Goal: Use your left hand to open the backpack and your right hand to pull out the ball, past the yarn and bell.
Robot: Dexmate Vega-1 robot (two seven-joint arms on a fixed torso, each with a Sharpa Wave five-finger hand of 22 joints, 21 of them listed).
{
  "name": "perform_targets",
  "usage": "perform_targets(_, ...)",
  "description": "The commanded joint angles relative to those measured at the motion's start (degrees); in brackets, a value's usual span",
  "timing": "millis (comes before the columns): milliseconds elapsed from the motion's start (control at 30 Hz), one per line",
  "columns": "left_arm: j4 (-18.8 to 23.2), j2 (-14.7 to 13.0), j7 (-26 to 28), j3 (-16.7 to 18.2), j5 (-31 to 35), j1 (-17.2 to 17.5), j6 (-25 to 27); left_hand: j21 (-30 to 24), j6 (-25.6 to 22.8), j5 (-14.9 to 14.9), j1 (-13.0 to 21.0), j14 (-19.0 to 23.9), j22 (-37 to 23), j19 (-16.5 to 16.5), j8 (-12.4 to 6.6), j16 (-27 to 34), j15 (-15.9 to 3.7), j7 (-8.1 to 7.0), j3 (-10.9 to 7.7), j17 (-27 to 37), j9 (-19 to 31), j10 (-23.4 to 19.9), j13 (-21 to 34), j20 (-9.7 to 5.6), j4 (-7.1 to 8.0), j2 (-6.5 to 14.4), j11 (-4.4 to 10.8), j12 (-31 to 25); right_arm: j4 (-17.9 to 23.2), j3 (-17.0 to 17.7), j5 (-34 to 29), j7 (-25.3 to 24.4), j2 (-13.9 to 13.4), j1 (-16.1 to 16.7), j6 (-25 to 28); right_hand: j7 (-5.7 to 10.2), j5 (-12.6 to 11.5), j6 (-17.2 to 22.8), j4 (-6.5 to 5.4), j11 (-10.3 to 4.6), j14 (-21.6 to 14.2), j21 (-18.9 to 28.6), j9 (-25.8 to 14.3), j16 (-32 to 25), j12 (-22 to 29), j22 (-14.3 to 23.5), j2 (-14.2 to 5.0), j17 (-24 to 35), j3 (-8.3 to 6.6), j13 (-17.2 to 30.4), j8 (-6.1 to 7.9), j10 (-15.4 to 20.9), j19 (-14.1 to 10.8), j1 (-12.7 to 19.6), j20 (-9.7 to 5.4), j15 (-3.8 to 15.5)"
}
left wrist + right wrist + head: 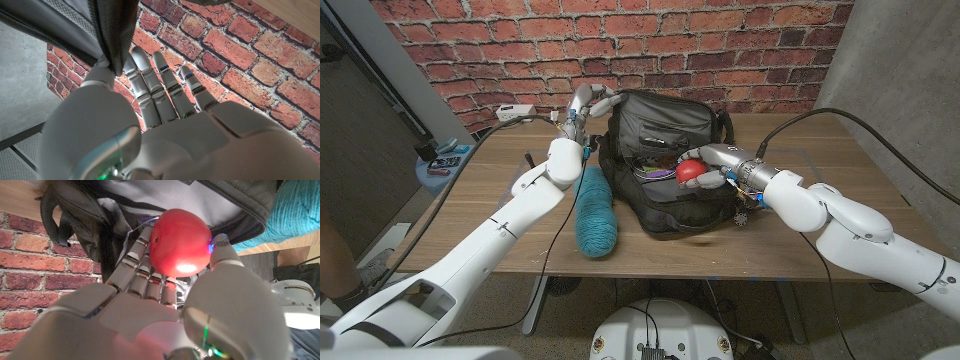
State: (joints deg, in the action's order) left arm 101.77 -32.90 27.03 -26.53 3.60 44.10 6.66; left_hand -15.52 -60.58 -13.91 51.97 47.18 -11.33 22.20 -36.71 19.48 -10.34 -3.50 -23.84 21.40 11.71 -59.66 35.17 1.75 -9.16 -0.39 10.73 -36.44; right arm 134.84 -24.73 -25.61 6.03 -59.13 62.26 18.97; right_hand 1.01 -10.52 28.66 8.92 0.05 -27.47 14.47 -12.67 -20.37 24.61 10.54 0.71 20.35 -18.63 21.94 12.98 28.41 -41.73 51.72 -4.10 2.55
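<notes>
Broadly, we start with the wooden counter, which carries a dark grey backpack standing open at its middle, the flap thrown back toward the brick wall. Just beside the backpack on our left side lies a teal skein of yarn, already out on the counter and touching the bag's side. The bell we cannot make out among the clutter in the opening.

Our left hand is up at the backpack's rear corner; in the left wrist view a fold of the bag's edge sits pinched between thumb and fingers, the rest of them straight, so we hold the bag open.

Our right hand is at the mouth of the backpack with the red ball in it, fingers curled behind it and thumb on the opposite side, clamped on it. The ball sits at the rim of the opening, not yet clear of the bag.

We judge the ball light, rigid and glossy, so slippery; a grip across its widest part suits it best.
</notes>
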Motion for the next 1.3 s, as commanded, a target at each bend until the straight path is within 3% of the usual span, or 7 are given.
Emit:
perform_targets(33,-1.8,0.8,-0.2,-0.7,-0.2,-1.2,-0.8,-0.2,0.1,0.3,4.7,-0.1,-0.2,-0.2,-0.27,-0.1,-0.02,0.06,0.05,0.3,0.1,-0.2,0.2,-0.11,0.06,4.6,-0.05,0.1,2.8,3.0,0.5,-2.0,-2.1,3.1,3.9,-0.1,-0.2,0.4,-0.02,-0.25,-0.6,0.3,-0.1,-0.4,0.5,0.2,-0.65,0.3,0.41,0.3,0.05,0.1,-0.3,-0.1,-2.65,5.6)
perform_targets(767,-2.3,0.9,-0.3,-1.1,0.0,-1.6,-1.6,-0.2,0.1,0.3,4.7,-0.1,-0.2,-0.4,-0.34,-0.4,-0.05,-0.22,0.08,0.4,0.2,-0.4,0.2,0.2,0.04,4.5,0.06,0.3,6.0,10.0,3.0,-6.6,-5.5,9.2,9.1,-0.12,-0.2,0.4,-0.17,-0.38,-0.7,0.3,-0.2,0.1,1.0,0.2,-0.71,0.5,0.52,0.8,-0.3,-0.3,-0.3,-0.1,-2.58,5.48)
perform_targets(1300,-1.5,1.1,-0.1,-1.2,0.0,-1.1,-0.9,-0.1,0.1,0.4,4.7,0.0,-0.2,-0.6,-0.3,-0.6,-0.04,-0.07,0.12,0.5,0.1,-0.5,0.2,0.29,0.07,4.5,0.05,0.5,5.3,16.0,6.8,-9.1,-6.7,13.5,9.7,-0.21,-0.2,0.3,-0.21,-0.29,-0.5,0.2,-0.2,0.2,1.3,0.2,-0.77,0.9,0.74,1.1,-0.57,-0.5,-0.3,0.0,-2.56,5.5)
